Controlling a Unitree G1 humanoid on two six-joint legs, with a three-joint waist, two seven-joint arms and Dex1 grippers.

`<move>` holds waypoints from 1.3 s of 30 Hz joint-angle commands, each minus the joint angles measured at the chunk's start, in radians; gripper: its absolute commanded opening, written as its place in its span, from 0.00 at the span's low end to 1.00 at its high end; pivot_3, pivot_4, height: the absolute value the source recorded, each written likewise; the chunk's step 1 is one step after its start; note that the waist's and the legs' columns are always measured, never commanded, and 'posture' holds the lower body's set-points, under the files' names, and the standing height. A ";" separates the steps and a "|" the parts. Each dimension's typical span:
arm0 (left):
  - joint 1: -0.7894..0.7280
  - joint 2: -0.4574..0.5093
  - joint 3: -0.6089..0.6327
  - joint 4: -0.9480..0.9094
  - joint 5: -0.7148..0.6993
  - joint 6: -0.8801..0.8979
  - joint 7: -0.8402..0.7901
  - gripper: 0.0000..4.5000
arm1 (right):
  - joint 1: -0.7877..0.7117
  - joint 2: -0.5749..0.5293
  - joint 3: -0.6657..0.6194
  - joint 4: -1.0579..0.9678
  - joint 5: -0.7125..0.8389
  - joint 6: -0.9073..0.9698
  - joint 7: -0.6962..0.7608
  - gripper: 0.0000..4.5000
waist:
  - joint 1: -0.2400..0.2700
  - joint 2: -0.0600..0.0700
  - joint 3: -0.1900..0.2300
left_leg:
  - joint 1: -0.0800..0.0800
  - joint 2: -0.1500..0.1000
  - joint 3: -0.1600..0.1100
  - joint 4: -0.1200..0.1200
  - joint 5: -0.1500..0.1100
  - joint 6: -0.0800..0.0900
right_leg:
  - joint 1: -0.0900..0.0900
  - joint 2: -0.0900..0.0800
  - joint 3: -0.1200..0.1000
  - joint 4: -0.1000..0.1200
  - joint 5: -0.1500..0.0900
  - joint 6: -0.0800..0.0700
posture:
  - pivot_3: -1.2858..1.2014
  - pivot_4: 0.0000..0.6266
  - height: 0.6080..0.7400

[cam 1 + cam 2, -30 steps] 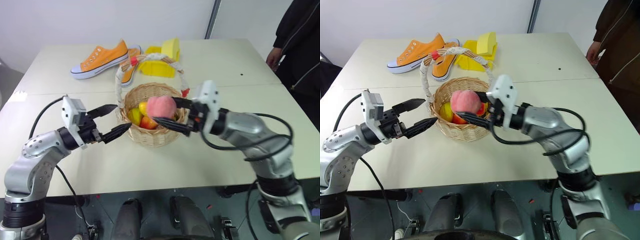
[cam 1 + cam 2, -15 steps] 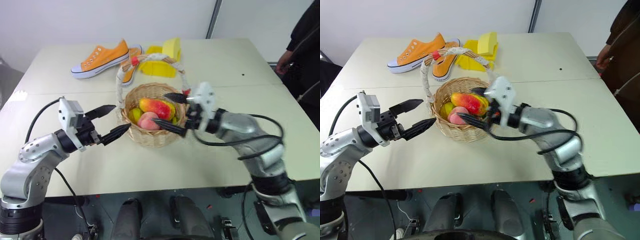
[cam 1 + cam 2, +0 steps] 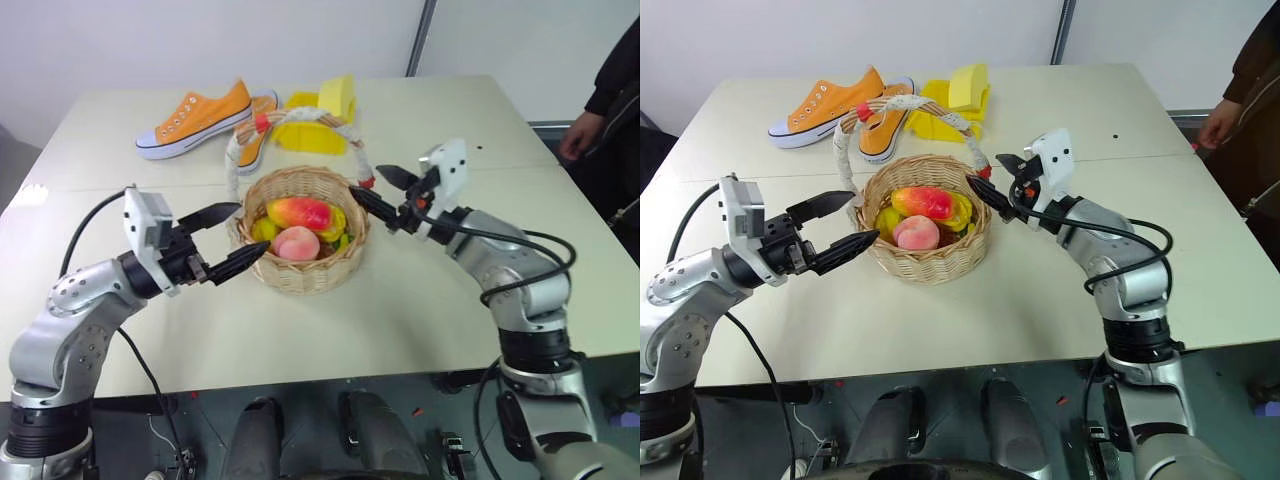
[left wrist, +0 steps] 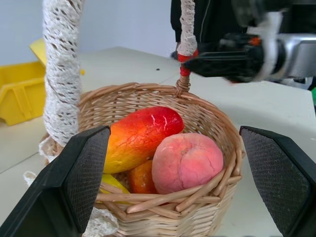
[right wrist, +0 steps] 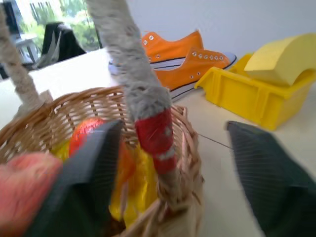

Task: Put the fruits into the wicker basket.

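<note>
The wicker basket (image 3: 300,280) stands mid-table, its rope-wrapped handle (image 3: 240,150) arching over it. Inside lie the fruits: a red-to-yellow mango (image 3: 300,211), a pink peach (image 3: 298,243) in front of it, and yellow pieces (image 3: 336,222) alongside. My left gripper (image 3: 250,230) is open and empty, level with the basket's left wall. At the basket's right rim my right gripper (image 3: 366,181) is open and empty. Its tips are at the handle's red end (image 5: 155,136); I cannot tell whether they touch it. The left wrist view looks into the basket at the mango (image 4: 138,136) and the peach (image 4: 185,160).
Two orange sneakers (image 3: 200,115) and a yellow plastic bin (image 3: 315,130) with a yellow block (image 3: 342,97) lie at the back of the table. A person (image 3: 610,110) stands at the table's far right corner.
My right gripper let the peach go into the basket, then drew back to the right rim. The peach now lies beside the mango. The left gripper has stayed in place.
</note>
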 commanded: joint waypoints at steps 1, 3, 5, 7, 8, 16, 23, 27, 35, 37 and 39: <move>-0.011 -0.001 0.008 -0.017 -0.009 -0.018 0.000 1.00 | -0.024 0.010 -0.035 -0.015 0.016 -0.026 -0.001 0.33 | 0.001 0.000 0.000 | 0.000 0.000 0.000 0.000 0.000 0.000 | 0.000 -0.001 0.000 0.000 0.000 0.000 | 0.52 0.24 1.00; -0.009 -0.004 0.005 -0.021 -0.009 -0.019 0.003 1.00 | -0.029 0.011 -0.042 -0.023 0.024 -0.021 -0.005 0.10 | 0.000 0.000 0.000 | 0.000 0.000 0.000 0.000 0.000 0.000 | 0.000 -0.001 0.000 -0.001 0.000 0.000 | 0.52 0.24 1.00; -0.008 -0.008 0.000 -0.024 -0.007 -0.020 0.005 1.00 | -0.025 -0.001 -0.054 -0.047 0.022 -0.032 -0.004 0.00 | -0.001 0.000 0.000 | 0.000 0.000 0.000 0.000 0.000 0.000 | 0.000 -0.001 0.000 -0.001 0.000 0.000 | 0.52 0.24 1.00; -0.012 -0.011 -0.004 -0.023 -0.006 -0.020 0.006 1.00 | -0.022 -0.025 -0.092 -0.070 0.026 -0.044 -0.008 0.00 | -0.002 0.000 0.000 | 0.000 0.000 0.000 0.000 0.000 0.000 | 0.000 0.000 0.000 -0.001 0.000 0.000 | 0.52 0.24 1.00; -0.015 -0.013 -0.006 -0.022 -0.004 -0.020 0.005 1.00 | -0.021 -0.040 -0.115 -0.074 0.027 -0.048 -0.014 0.00 | -0.001 0.000 0.000 | 0.000 0.000 0.000 0.000 0.000 0.000 | 0.000 0.000 0.000 -0.001 0.000 -0.001 | 0.52 0.24 1.00; -0.058 -0.026 -0.046 0.017 0.008 -0.033 -0.019 1.00 | 0.016 -0.248 -0.334 0.065 -0.114 -0.172 -0.113 0.00 | 0.008 0.000 0.000 | 0.000 -0.001 0.000 0.000 0.000 0.000 | 0.000 -0.001 0.000 -0.002 -0.001 -0.003 | 0.52 0.24 1.00; -0.115 -0.055 -0.098 0.060 0.034 -0.055 -0.040 1.00 | 0.036 -0.301 -0.390 0.279 -0.215 -0.304 -0.180 0.00 | -0.009 0.001 0.001 | 0.001 -0.001 0.002 -0.001 0.000 0.000 | 0.001 0.000 0.002 -0.001 0.000 -0.001 | 0.52 0.24 1.00; -0.127 -0.062 -0.108 0.067 0.038 -0.056 -0.047 1.00 | 0.055 -0.303 -0.401 0.286 -0.196 -0.310 -0.169 0.34 | -0.011 0.003 0.001 | 0.002 -0.001 0.001 -0.002 0.000 0.000 | 0.000 0.001 0.003 0.001 0.000 0.001 | 0.52 0.24 1.00; -0.086 -0.046 -0.075 0.065 0.044 -0.054 -0.034 1.00 | 0.236 -0.314 -0.533 0.138 -0.104 -0.280 -0.118 0.77 | 0.005 0.003 0.001 | 0.001 -0.001 0.001 0.000 0.000 0.000 | 0.001 0.000 0.003 0.000 0.000 0.001 | 0.52 0.24 1.00; -0.039 -0.029 -0.068 0.072 0.084 -0.069 -0.026 1.00 | 0.315 -0.313 -0.581 0.095 -0.060 -0.274 -0.074 0.77 | 0.004 0.003 0.001 | 0.001 -0.001 0.001 -0.001 0.000 0.000 | 0.001 0.000 0.003 -0.001 0.000 0.001 | 0.52 0.24 1.00; 0.002 -0.024 -0.049 0.085 0.111 -0.069 0.008 1.00 | 0.385 -0.307 -0.589 0.040 0.002 -0.252 -0.004 0.77 | 0.000 0.003 0.001 | 0.001 -0.001 0.001 -0.001 0.000 0.001 | 0.001 0.000 0.003 -0.001 0.000 0.001 | 0.52 0.24 1.00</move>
